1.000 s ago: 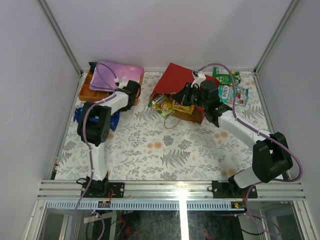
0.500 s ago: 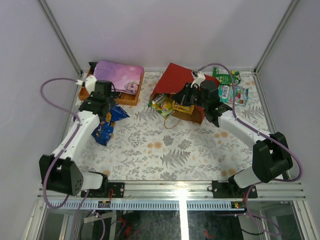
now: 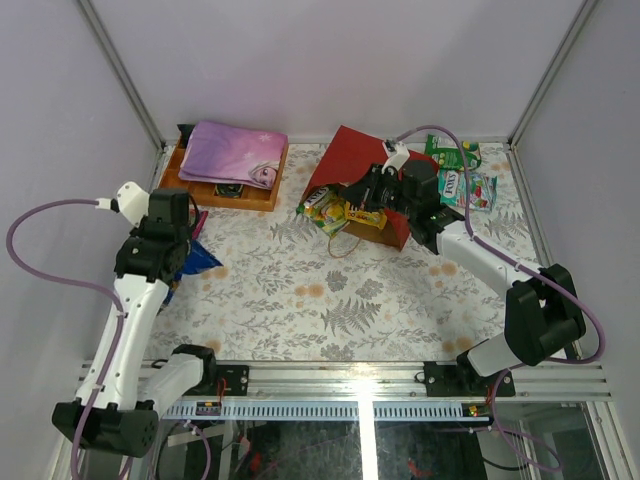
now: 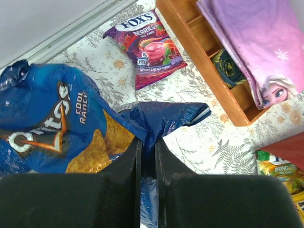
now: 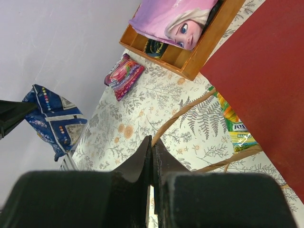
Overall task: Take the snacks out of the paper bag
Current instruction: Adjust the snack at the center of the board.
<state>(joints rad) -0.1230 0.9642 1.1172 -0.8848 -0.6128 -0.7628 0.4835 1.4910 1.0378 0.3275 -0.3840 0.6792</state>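
Note:
The red paper bag (image 3: 358,162) lies on its side at the back middle, mouth toward the front. Yellow and green snack packs (image 3: 335,212) spill from its mouth. My right gripper (image 3: 362,195) is shut on the bag's brown cord handle (image 5: 185,111), which runs between the tips (image 5: 152,142); the red bag wall (image 5: 270,85) fills that view's right. My left gripper (image 4: 148,142) is shut on a corner of the blue Doritos bag (image 4: 52,128), at the table's left side (image 3: 192,262). A purple Fox's pack (image 4: 147,47) lies beyond it on the cloth.
An orange wooden tray (image 3: 262,200) with a pink-purple folded cloth (image 3: 232,152) stands at the back left. Green packs (image 3: 452,152) and a mixed-colour pack (image 3: 470,188) lie at the back right. White walls close in on the left, back and right.
My left arm has swung from the tray out to the left and nearer, carrying the Doritos bag with it. My right gripper has stayed at the bag's mouth.

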